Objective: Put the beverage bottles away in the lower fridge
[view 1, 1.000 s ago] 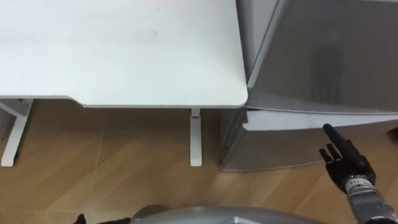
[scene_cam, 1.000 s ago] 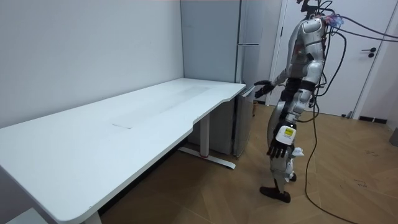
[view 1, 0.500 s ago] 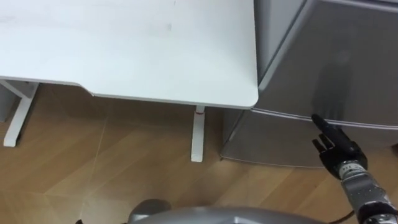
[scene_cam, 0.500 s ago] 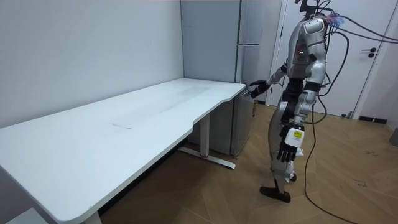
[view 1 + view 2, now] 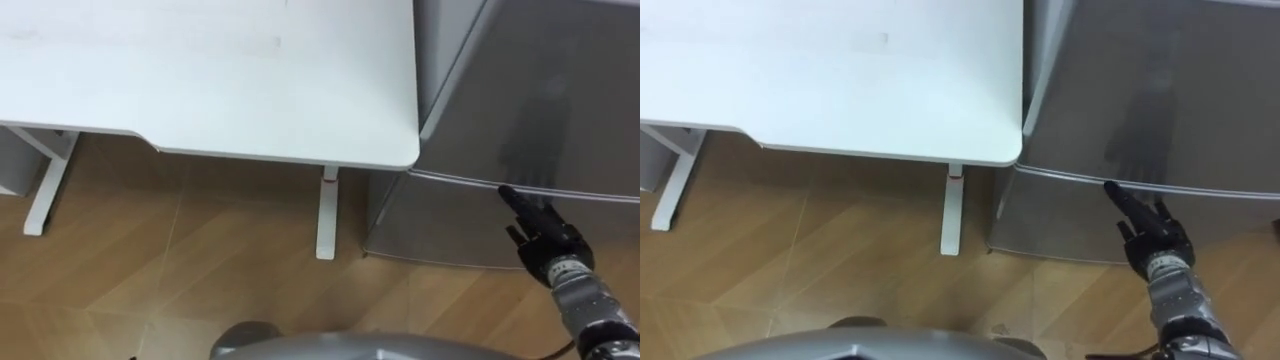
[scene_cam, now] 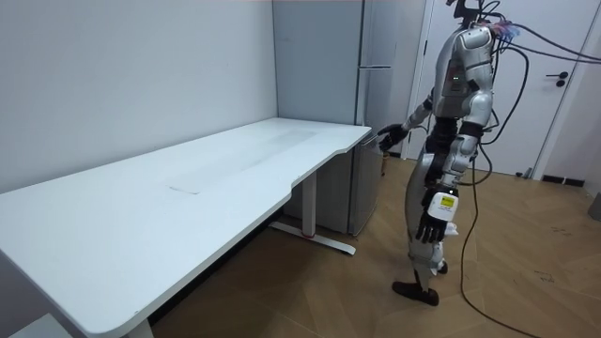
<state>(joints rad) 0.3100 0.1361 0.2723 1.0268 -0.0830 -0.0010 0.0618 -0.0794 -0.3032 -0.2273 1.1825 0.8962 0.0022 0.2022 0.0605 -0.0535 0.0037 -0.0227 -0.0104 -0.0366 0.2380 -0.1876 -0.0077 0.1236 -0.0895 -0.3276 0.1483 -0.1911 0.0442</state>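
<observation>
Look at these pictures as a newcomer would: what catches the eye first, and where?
The robot's open right hand reaches to the seam between the doors of the grey fridge. Left of the fridge stands a big white table; the left hand hangs at the robot's side.

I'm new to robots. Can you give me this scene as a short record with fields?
Place: robot stands facing a fridge, beside a white table.
Right hand: open, fingers straight, reaching to the seam above the lower door.
Left hand: open, hanging by its side.
Fridge doors: look shut.
</observation>
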